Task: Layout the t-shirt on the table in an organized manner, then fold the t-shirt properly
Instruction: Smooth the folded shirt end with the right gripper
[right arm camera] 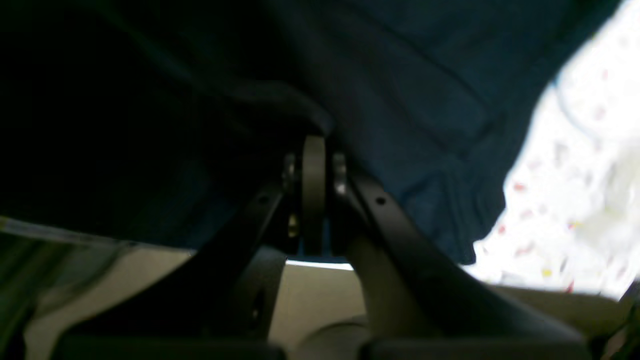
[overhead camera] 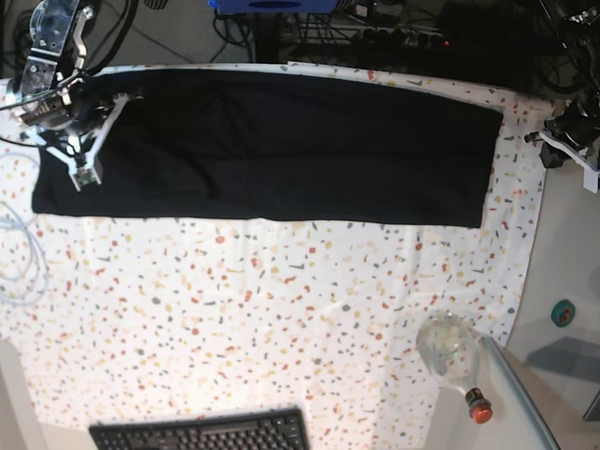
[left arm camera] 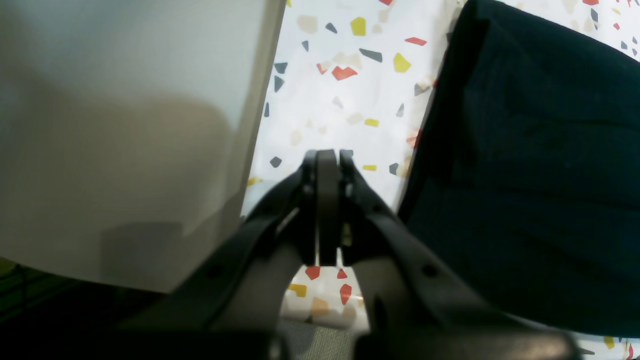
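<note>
Across the far half of the table, the t-shirt is lying as a long dark band, folded lengthwise, its near edge running almost straight from one side of the speckled cover to the other. Over the band's end, on the base view's left side, the right gripper is hovering above the cloth's near corner, its fingers standing fully closed with dark fabric bunched right at and beyond the tips; whether a fold is actually pinched between them cannot be told, since the wrist view is blurred and the pads are meeting with no visible gap. At the opposite end, the left gripper is hovering above the cover's edge, its fingers also drawn tightly together and holding nothing, with the shirt's hemmed end lying just to one side of the tips, apart from them, and bare speckled cover showing ahead of and beneath them. A pale panel is filling the other side of that wrist view. Nearer the camera, well away from both sets of fingers, a clear bottle with a red cap is lying on its side at the cover's edge, and a keyboard is sitting at the bottom border.
</note>
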Tool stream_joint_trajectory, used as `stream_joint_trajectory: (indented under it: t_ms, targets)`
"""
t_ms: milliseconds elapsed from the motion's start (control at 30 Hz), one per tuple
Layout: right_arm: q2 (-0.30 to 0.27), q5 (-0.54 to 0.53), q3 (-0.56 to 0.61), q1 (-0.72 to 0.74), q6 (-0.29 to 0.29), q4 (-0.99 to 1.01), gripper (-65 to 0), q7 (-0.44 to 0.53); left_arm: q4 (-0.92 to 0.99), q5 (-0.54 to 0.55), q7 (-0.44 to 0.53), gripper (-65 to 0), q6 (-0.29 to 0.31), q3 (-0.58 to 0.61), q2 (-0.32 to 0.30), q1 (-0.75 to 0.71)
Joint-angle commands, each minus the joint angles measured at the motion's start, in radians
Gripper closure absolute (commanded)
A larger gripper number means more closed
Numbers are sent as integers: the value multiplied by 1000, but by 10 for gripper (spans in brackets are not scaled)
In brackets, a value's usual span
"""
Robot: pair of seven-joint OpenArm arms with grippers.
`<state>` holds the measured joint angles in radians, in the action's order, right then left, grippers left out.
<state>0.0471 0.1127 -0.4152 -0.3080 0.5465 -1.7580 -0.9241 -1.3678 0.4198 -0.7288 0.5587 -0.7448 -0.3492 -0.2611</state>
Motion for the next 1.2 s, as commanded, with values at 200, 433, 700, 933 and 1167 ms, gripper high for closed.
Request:
stream_joint_trajectory:
  t_ms: [200, 433, 700, 933, 1167]
  targets:
    - [-3, 0, 2, 3, -16, -44, -224, 7, -14, 11, 18, 0, 7, -6, -21, 3]
    - [1, -1, 2, -21, -16, -171, -222, 7, -14, 11, 18, 0, 7, -8, -23, 4]
    - [32, -6, 28, -81, -15, -217, -2, 7, -14, 11, 18, 0, 7, -8, -23, 7]
    - [44, -6, 86, -92, -15, -135, 0, -28, -14, 11, 18, 0, 7, -5, -23, 9]
    - [37, -6, 78, -23, -15, 65, 0, 3, -14, 11, 18, 0, 7, -8, -23, 7]
